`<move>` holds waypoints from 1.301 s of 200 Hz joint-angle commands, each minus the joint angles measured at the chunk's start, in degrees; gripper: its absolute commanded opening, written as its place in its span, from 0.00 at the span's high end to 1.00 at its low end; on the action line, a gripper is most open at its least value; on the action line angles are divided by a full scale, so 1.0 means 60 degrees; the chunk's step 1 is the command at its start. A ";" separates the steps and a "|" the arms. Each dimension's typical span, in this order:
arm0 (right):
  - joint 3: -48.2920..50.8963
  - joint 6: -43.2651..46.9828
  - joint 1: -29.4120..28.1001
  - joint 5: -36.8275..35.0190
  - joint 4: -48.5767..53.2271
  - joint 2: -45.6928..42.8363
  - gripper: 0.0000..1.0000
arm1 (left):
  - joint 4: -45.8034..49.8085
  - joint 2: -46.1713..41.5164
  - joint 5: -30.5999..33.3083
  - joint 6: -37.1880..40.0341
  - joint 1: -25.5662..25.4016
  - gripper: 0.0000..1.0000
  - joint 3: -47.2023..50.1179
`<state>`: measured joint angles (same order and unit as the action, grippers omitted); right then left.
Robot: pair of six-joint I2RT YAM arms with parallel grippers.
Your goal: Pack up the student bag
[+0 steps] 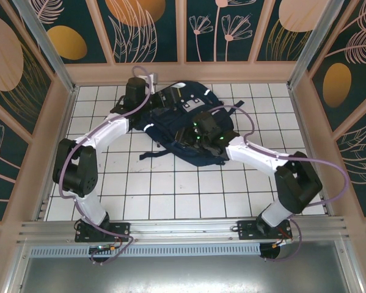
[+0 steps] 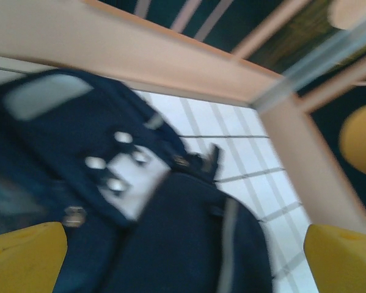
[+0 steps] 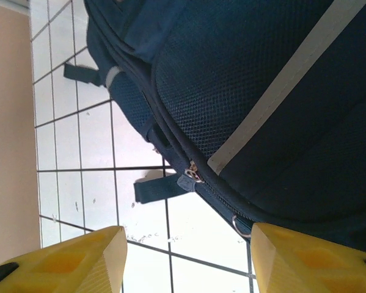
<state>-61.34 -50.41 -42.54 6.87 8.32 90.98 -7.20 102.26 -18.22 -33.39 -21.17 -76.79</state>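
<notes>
The student bag (image 1: 183,107), a navy-blue backpack with pale stripes, lies on the white tiled floor at the back middle. My left gripper (image 2: 183,264) hovers over the bag's top end, open wide, its yellow fingers (image 2: 24,256) far apart above the dark fabric and the grey-white patch (image 2: 131,177); this view is blurred. My right gripper (image 3: 186,259) is at the bag's near edge, open, with bare tile between its fingers (image 3: 305,256). A zipper pull (image 3: 192,174) on a closed zip and a small metal ring (image 3: 239,226) lie just ahead of it. From above, both grippers, left (image 1: 161,101) and right (image 1: 208,137), sit over the bag.
A loose dark strap (image 1: 151,154) trails from the bag onto the tiles towards the front left. Wooden-framed walls (image 1: 183,72) close in the back and sides. White tiled floor (image 1: 170,189) stretches between the bag and the arm bases.
</notes>
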 commanded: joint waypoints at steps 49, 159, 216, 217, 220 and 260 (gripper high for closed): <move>0.0735 -0.1167 0.0439 -0.1848 -0.0850 0.0407 0.42 | -0.0754 0.1806 -0.0464 0.0521 0.0551 0.01 0.0884; 0.0494 0.1368 0.2075 -0.2963 0.0979 -0.0279 0.37 | -0.5006 0.0234 -0.1546 -0.3163 -0.0850 0.01 0.5840; 0.1131 -0.0007 0.0730 -0.2622 0.2619 -0.1686 0.38 | -0.4559 -0.0254 -0.0561 -0.3394 -0.1247 0.02 0.5583; 0.1158 -0.0043 0.0710 -0.2616 0.2616 -0.1708 0.38 | -0.4551 -0.0248 -0.0564 -0.3390 -0.1247 0.01 0.5573; 0.1257 -0.0141 0.0659 -0.2604 0.2590 -0.1753 0.38 | -0.4523 -0.0211 -0.0565 -0.3386 -0.1247 0.01 0.5535; 0.1841 -0.0314 0.0640 -0.2729 0.1973 -0.1574 0.46 | -0.4687 0.0167 -0.0771 -0.3583 -0.1248 0.01 0.5390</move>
<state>-51.88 -50.33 -39.00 -7.51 20.08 80.44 -37.82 100.97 -23.40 -53.28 -28.99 -43.83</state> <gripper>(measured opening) 0.563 0.985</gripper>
